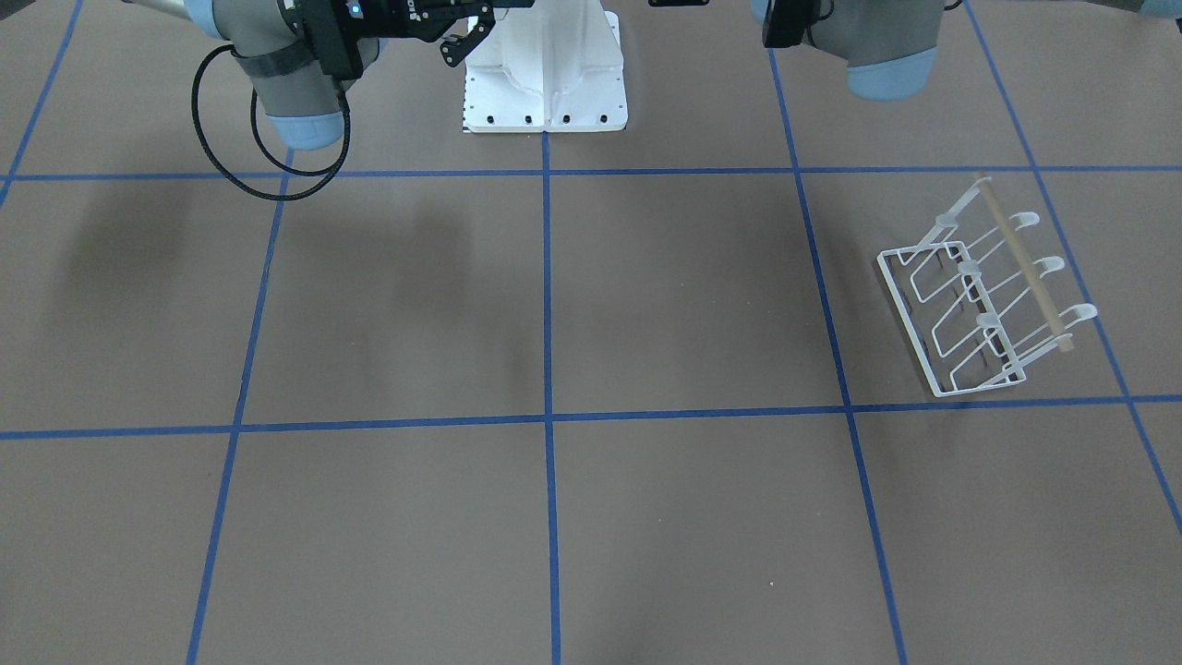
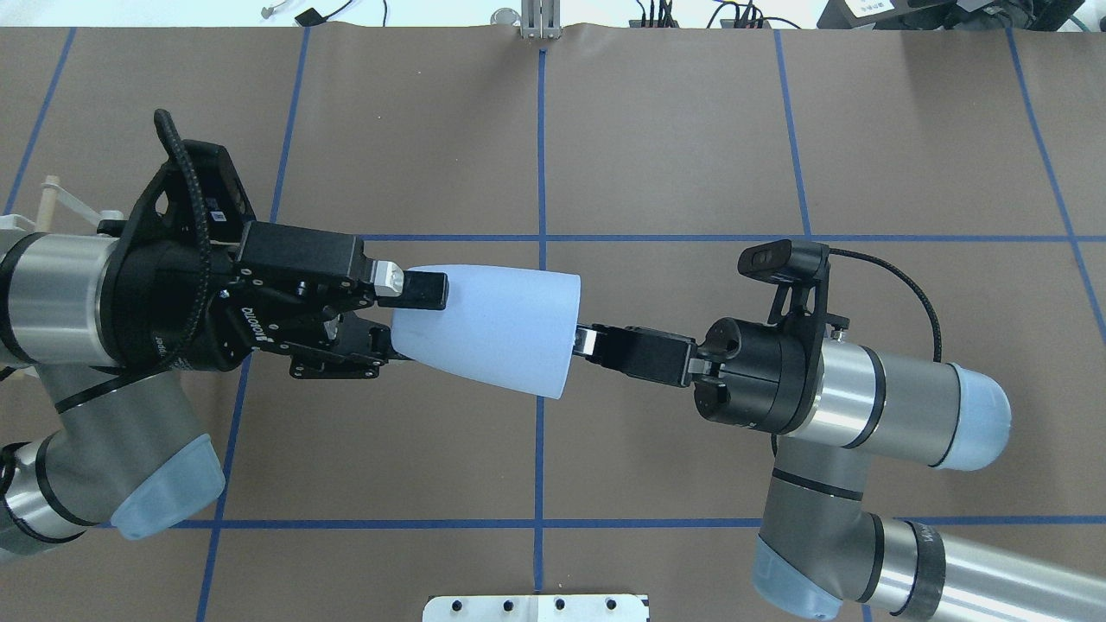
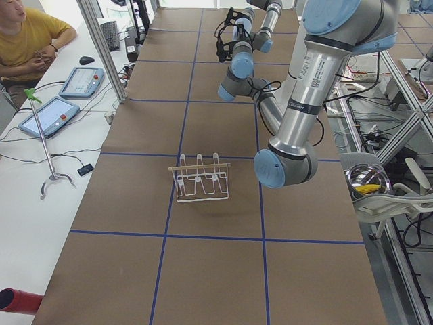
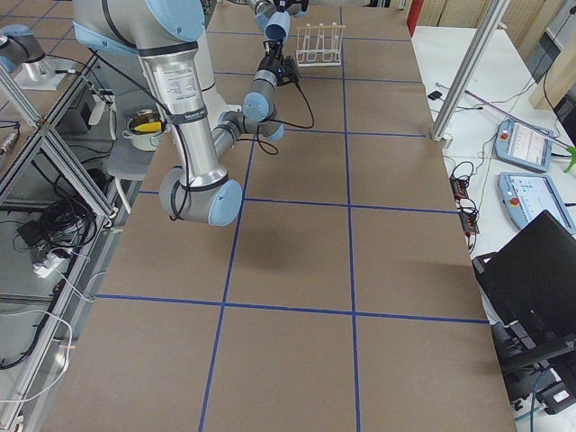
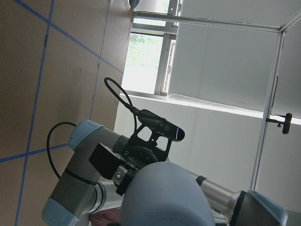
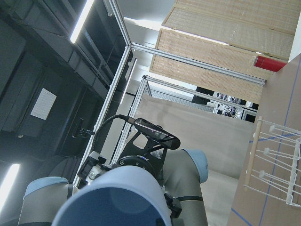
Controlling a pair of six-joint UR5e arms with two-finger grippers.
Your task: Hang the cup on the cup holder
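Holds pale blue matte plastic tumbler [image 2: 492, 333] sideways in air at overhead centre with left gripper [image 2: 410, 320] clamped on narrow base and right gripper [image 2: 589, 341] at wide rim, grip there unclear; probably light, stiff, slick, best pinched at rim wall.

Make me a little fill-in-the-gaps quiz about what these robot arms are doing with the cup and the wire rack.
The pale blue cup lies sideways up in the ___, off the table. The left hand meets the cup's ___ end. The right hand meets its ___ end. The cup holder on the table carries ___ cups.

Missing words: air; narrow; wide; no.
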